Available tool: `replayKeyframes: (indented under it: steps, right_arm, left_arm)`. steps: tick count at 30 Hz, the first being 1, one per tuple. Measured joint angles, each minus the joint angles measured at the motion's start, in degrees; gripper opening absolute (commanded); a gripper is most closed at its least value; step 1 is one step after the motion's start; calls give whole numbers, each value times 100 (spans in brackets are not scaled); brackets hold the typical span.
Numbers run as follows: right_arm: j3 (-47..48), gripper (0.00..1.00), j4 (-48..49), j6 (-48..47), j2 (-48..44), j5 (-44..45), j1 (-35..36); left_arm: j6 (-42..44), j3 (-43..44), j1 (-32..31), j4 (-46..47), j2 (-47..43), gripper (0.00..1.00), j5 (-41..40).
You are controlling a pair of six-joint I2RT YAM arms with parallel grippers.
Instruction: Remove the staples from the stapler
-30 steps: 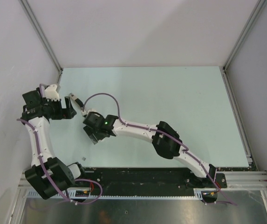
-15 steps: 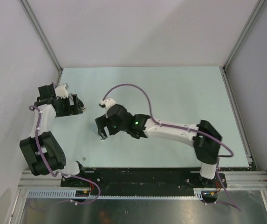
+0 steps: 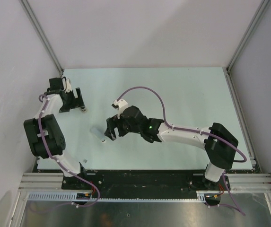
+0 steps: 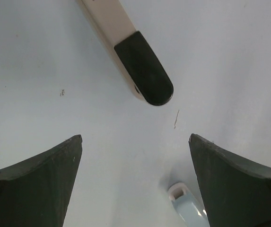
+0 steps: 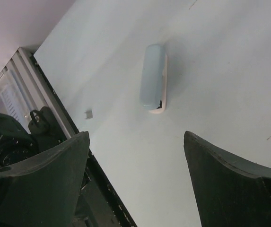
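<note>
Two staplers (image 5: 153, 78), maybe staples (image 5: 88, 114) nearby

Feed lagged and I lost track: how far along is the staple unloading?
Done, possibly: a tiny grey piece lies on the table near its front edge, too small to confirm as staples. In hand: nothing; left gripper and right gripper are both open and empty, the stapler lying on the table ahead of the right one. Remaining: check whether the stapler is empty.
</note>
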Motion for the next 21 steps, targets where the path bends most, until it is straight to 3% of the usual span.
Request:
replayKeyframes:
  steps: [5,14,17,21]
  right_arm:
    - [-208,84,315,44,-7,-258,-125]
    - [-581,82,721,122,-243,-525,-350]
    - [-721,81,807,146,-358,-586,-376]
    - [-848,80,859,155,-466,-627,-402]
  left_arm:
    - [-372,278,-234,70,352,98,-321]
    - [-774,750,-431,118,1040,86,-647]
    - [-850,863,-431,120,1178,79,-730]
    - [-863,970,-431,129,1303,60,-804]
